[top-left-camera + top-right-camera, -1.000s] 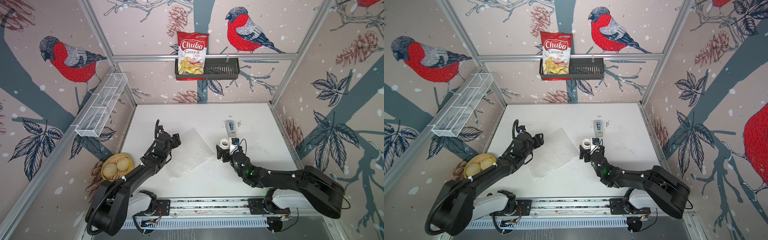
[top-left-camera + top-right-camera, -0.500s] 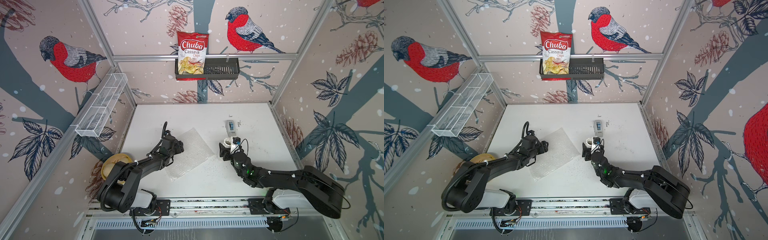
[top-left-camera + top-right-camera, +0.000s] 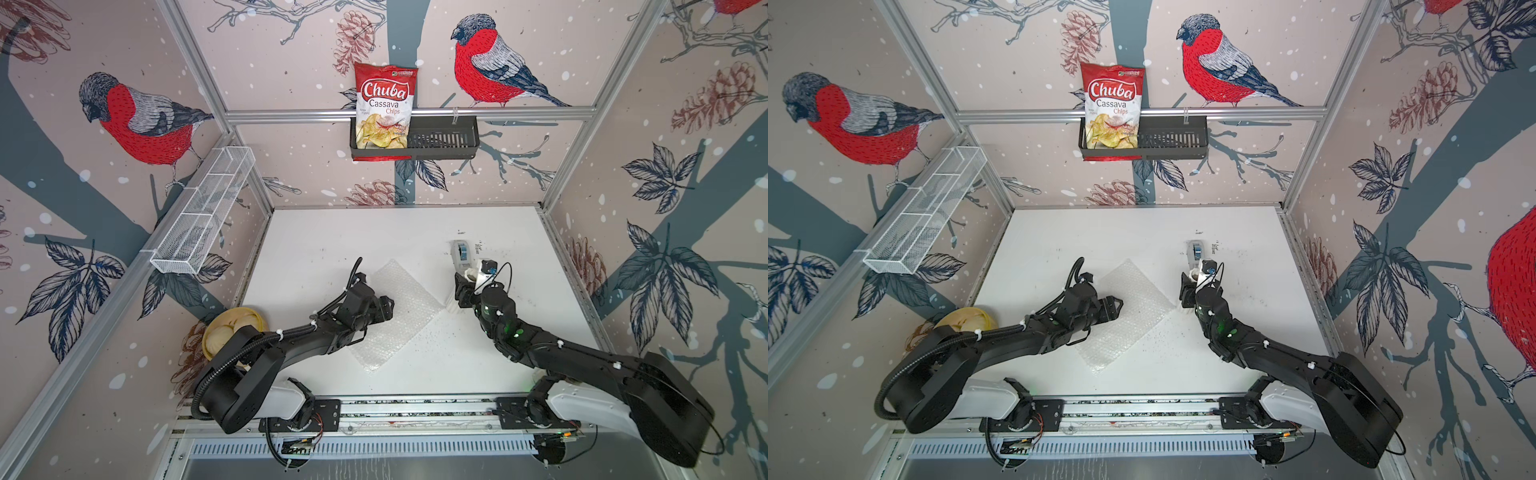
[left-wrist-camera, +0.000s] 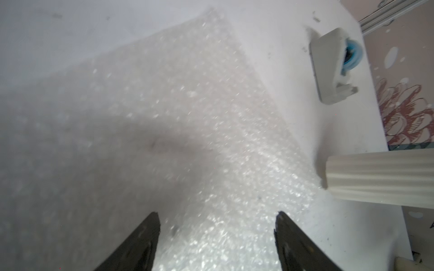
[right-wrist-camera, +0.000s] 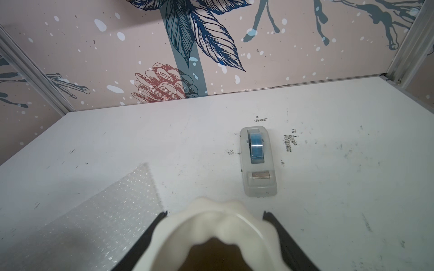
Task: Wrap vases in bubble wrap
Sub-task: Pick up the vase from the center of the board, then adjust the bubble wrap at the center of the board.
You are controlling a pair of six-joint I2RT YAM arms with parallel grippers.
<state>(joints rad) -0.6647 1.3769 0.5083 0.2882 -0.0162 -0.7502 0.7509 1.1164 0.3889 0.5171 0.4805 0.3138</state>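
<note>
The small white ribbed vase (image 3: 470,274) (image 3: 1193,274) stands by the right corner of the bubble wrap (image 3: 409,307) (image 3: 1138,316). My right gripper (image 3: 464,291) (image 5: 215,213) is shut on it. Both fingers press the sides of the vase (image 5: 216,225) just below its scalloped rim. The ribbed body of the vase (image 4: 375,176) also shows in the left wrist view. My left gripper (image 3: 388,307) (image 4: 217,214) hangs open low over the left part of the clear bubbled sheet (image 4: 187,117), with nothing between its fingers.
A grey tape dispenser (image 3: 461,253) (image 5: 258,162) with a blue roll lies just behind the vase. A yellow bowl (image 3: 232,332) sits at the near left edge. A wire basket (image 3: 203,212) hangs on the left wall. A black shelf (image 3: 444,143) with a chips bag hangs at the back.
My right gripper's jaws have closed from wide open onto the vase. My left arm has reached to the right and come down over the bubble wrap.
</note>
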